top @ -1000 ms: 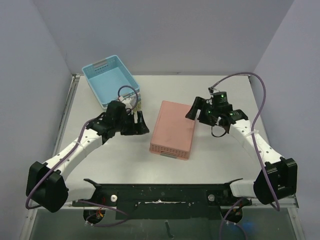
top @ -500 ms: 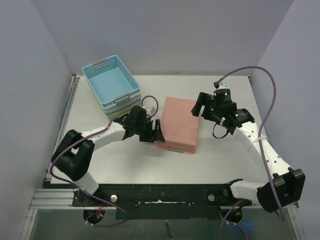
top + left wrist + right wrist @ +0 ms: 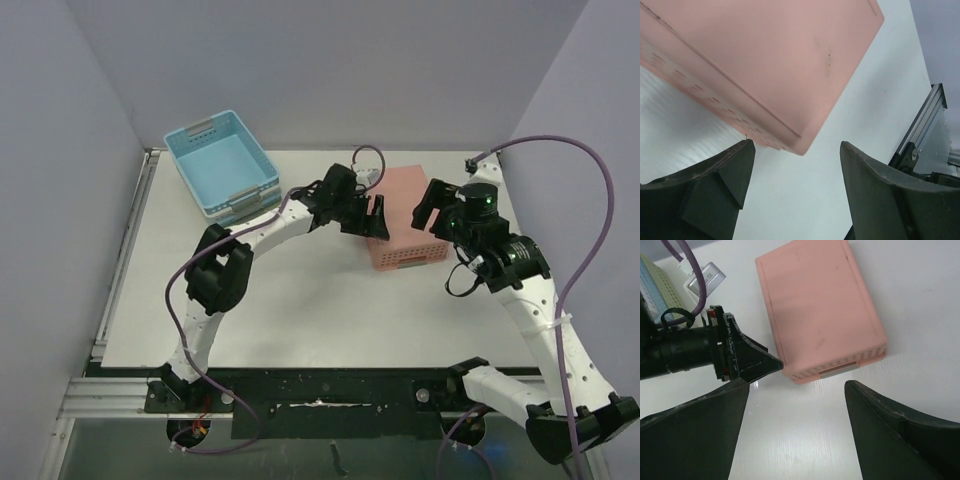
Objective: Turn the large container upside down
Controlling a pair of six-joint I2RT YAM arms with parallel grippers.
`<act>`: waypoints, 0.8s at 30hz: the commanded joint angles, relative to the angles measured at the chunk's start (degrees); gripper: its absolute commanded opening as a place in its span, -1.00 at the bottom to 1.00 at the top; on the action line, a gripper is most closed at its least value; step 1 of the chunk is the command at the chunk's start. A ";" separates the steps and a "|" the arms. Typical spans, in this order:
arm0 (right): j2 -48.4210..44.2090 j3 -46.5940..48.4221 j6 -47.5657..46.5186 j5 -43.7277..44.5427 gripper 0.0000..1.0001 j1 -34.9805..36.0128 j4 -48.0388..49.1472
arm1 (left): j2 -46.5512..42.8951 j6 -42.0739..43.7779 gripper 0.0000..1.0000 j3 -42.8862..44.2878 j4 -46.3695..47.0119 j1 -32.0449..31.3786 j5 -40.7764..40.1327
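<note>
At the far left of the tabletop [image 3: 300,300] a stack of blue baskets [image 3: 220,165] is seen, well apart from the work. The left tool [image 3: 374,216] is held spread open at the left side of the pink container [image 3: 405,200], with one corner of it framed between the fingers; contact cannot be confirmed. The container is found right of centre, lying flat with its solid base upward and its perforated walls down, so the turning itself is judged complete. The right tool [image 3: 432,207] is likewise held open, just beside the right side, gripping nothing. A release or retreat step is judged to be in hand. Both tools would next need to be drawn back cleanly, so that the container is not nudged.
</note>
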 commanded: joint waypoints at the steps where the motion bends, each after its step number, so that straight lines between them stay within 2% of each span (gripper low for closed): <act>1: -5.92 -1.22 -0.93 4.87 0.58 -0.33 3.27 | -9.33 5.12 0.37 2.98 -7.38 2.54 -2.14; 4: -6.76 -4.20 -0.72 2.85 0.59 -0.29 5.86 | -18.95 4.58 0.39 2.01 -7.07 7.28 -2.02; 7: -4.80 -5.36 -0.19 -0.45 0.59 -0.13 8.06 | -23.95 5.69 0.45 5.02 -11.65 13.17 -9.10; 11: -2.78 -6.27 0.55 -4.41 0.59 0.28 12.65 | -20.42 9.98 0.45 16.72 -31.26 19.53 -22.09; 13: -1.85 -6.24 1.08 -4.57 0.59 0.37 13.31 | -19.24 11.55 0.47 19.61 -35.66 20.11 -28.37; 17: -0.58 -6.04 1.52 -4.77 0.59 0.51 13.36 | -18.39 12.73 0.49 19.57 -36.30 20.88 -35.96; 24: -0.67 -4.06 2.82 -3.61 0.59 0.55 9.68 | -9.39 10.89 0.49 27.49 -37.81 21.50 -39.02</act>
